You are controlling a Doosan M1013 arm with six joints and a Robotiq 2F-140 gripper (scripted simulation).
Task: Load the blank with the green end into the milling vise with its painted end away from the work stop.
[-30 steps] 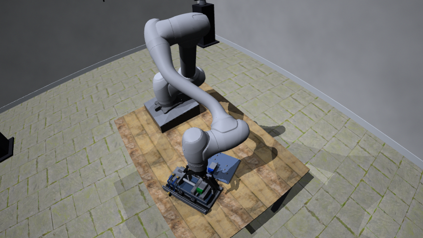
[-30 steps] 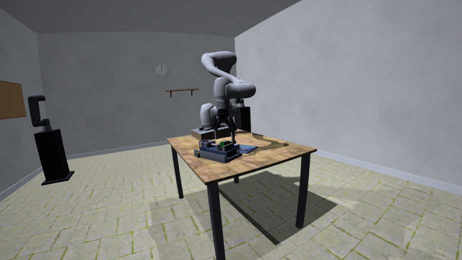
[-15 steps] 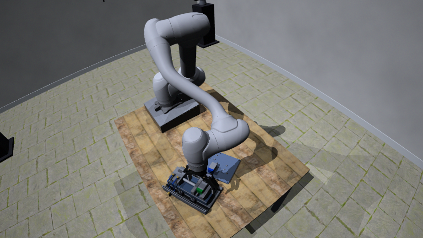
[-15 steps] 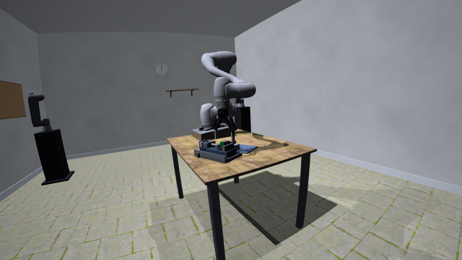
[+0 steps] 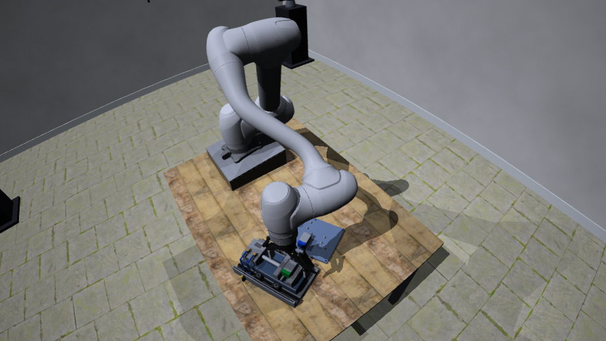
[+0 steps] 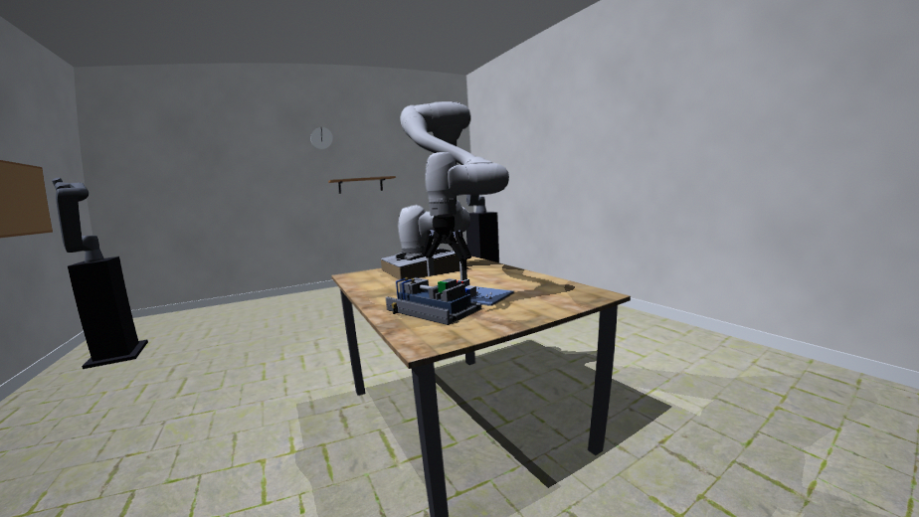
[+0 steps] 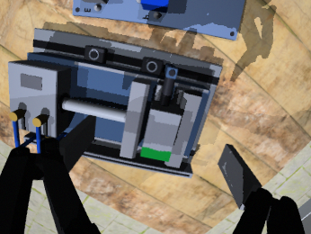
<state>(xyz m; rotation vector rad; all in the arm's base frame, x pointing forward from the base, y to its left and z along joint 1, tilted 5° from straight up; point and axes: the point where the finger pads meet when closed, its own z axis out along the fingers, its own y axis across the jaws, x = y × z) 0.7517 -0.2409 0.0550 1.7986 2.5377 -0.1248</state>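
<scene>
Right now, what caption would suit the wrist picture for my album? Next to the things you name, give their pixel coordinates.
Open gripper (image 5: 292, 265) (image 6: 446, 269) (image 7: 160, 141) above a vise (image 5: 274, 269) (image 6: 424, 309) (image 7: 135, 101) holding a green-ended block (image 5: 288, 267) (image 6: 446, 285) (image 7: 163, 130).

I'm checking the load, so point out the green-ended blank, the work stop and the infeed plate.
Green-ended blank (image 7: 164, 128): wrist view, bare top face.
Work stop (image 7: 168, 85): wrist view, dark rod.
Infeed plate (image 5: 332, 240): top view, bare surface.
</scene>
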